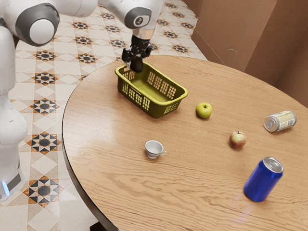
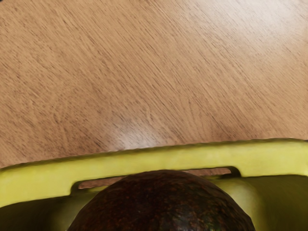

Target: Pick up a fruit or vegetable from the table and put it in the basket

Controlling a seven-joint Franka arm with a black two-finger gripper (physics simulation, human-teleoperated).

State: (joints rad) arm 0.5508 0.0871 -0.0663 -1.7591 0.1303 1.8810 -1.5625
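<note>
Avocado [image 1: 136, 64], dark, rounded and rough-skinned, is pinched in the black two-finger gripper [image 1: 136, 56], hanging over one end of the olive-green plastic basket [image 1: 155, 109], right by the rim. So yeah, fingers are closed on it. Shiny green apple [image 1: 204, 111] sits near the basket on the round wooden table [image 1: 192, 187], white teacup [image 1: 154, 148] well apart from it.

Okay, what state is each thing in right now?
Gripper, shut on the avocado
Avocado, held over the basket's end
Basket, upright
Cup, upright
Blue can, standing
Silver can, on its side
Green apple, whole
Red apple, whole
</note>
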